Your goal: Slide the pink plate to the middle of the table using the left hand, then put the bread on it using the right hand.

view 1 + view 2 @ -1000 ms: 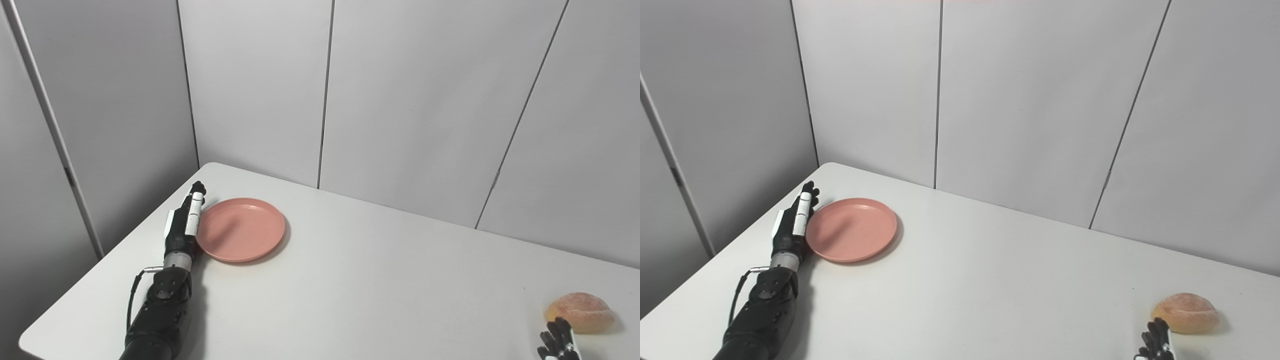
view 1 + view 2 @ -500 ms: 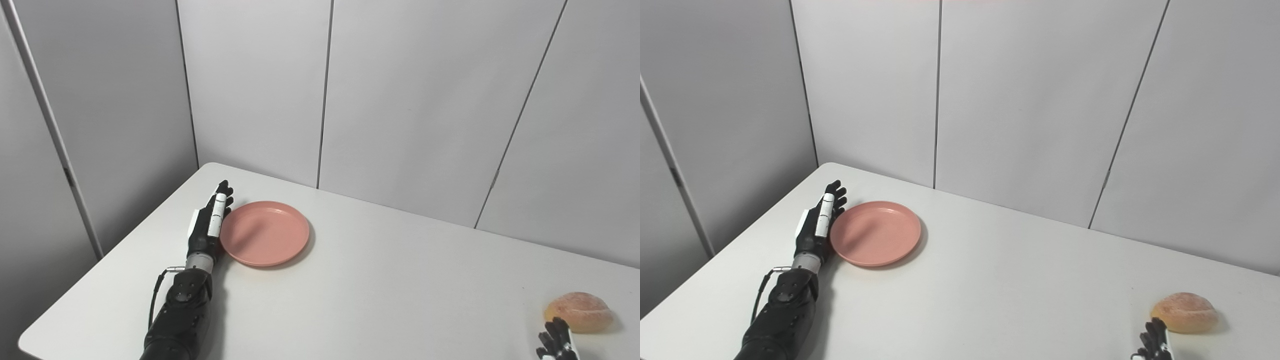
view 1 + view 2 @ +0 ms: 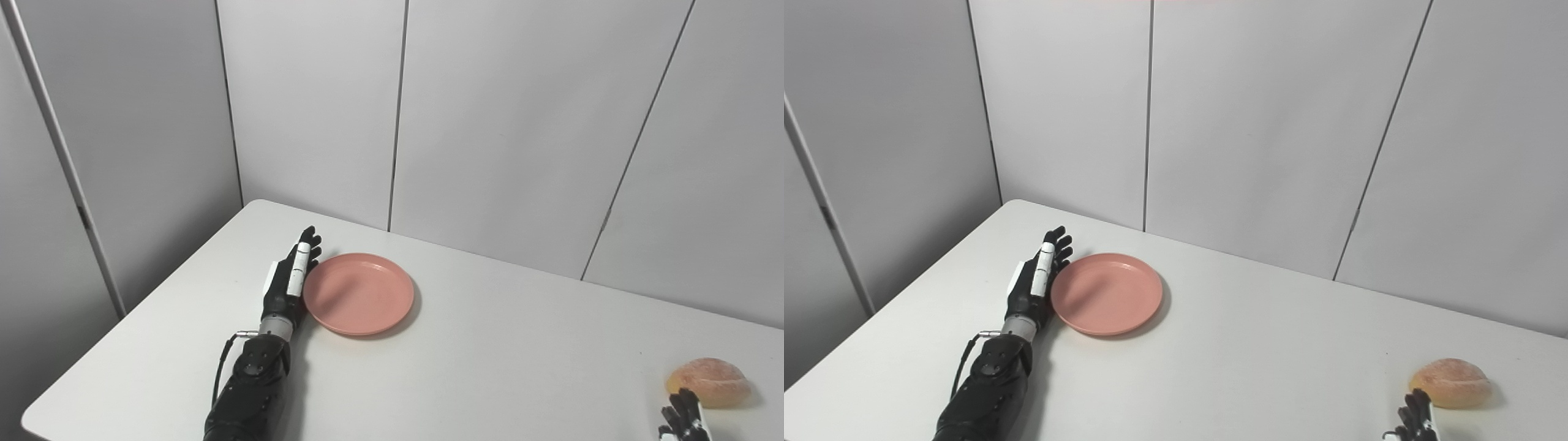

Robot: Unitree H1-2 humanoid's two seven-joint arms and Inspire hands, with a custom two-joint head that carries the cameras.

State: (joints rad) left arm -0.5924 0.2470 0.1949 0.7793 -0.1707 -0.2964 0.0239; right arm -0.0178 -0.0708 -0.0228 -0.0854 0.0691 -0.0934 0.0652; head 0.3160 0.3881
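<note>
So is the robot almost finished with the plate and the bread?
Not yet. Nothing is finished. The left hand, flat and open, presses against the pink plate, which sits left of the table's middle. The bread lies far right, untouched, beside the waiting right hand. Left: more sliding, then placing the bread.

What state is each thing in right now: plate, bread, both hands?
Round pink plate: flat on the white table, empty, left of centre.
Round brown bread: on the table, untouched.
Left hand: open, flat against the plate's left rim.
Right hand: just short of the bread, mostly out of frame.
</note>
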